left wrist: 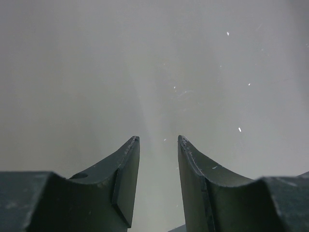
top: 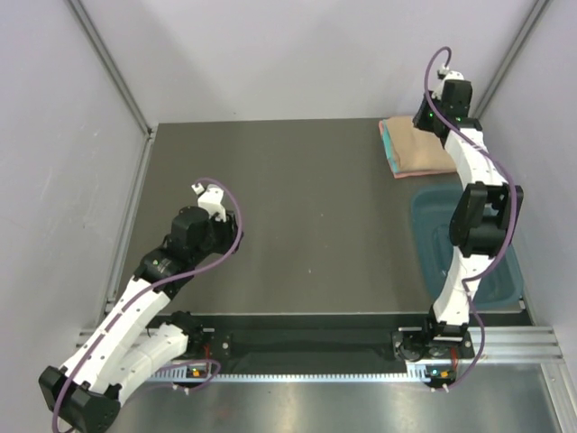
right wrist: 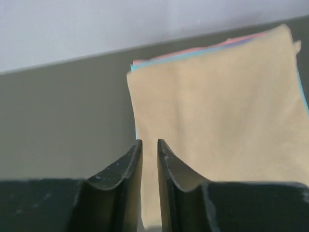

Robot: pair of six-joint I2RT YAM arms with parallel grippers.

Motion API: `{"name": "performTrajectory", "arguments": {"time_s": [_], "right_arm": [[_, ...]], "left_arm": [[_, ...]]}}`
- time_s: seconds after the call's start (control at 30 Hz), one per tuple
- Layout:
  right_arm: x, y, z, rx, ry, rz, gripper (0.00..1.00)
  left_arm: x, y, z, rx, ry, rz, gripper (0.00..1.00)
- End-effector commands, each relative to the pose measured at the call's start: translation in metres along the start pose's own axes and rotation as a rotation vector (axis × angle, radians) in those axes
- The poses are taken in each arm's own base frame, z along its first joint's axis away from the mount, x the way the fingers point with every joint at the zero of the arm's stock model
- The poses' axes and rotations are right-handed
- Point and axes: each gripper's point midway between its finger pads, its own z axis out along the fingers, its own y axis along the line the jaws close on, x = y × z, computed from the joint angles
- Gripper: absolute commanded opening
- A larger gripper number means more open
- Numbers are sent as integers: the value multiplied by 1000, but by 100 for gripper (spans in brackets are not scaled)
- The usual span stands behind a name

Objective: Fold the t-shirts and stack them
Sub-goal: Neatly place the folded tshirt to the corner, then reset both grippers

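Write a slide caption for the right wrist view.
Right gripper, jaws narrowly apart, at a stack of folded t-shirts, tan on top.

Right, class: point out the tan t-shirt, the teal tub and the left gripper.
tan t-shirt (right wrist: 217,121): right wrist view, middle of its folded top face.
teal tub (top: 428,236): top external view, bare inside beside its left wall.
left gripper (left wrist: 158,140): left wrist view, midway between its fingertips.

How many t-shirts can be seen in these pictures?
3, stacked at the table's far right corner: tan shirt on top, turquoise shirt and salmon-pink shirt edges beneath. More may be hidden.
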Motion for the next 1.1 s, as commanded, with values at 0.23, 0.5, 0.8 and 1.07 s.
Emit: {"name": "performTrajectory", "arguments": {"time_s": [0.23,0.5,0.8,1.07], "right_arm": [[58,13,-13,-90,107,89,5],[90,24,-4,-120,156,106,5],[28,46,-51,-146,91,86,17],[40,130,-183,-269,114,21,100]], "left_arm": [[-21,-5,-10,19,-74,12,43],[-19,-4,-7,14,-61,14,43],[-30,-13,-8,48,-90,-11,43],[-120,-58,-27,217,-274,-91,44]]}}
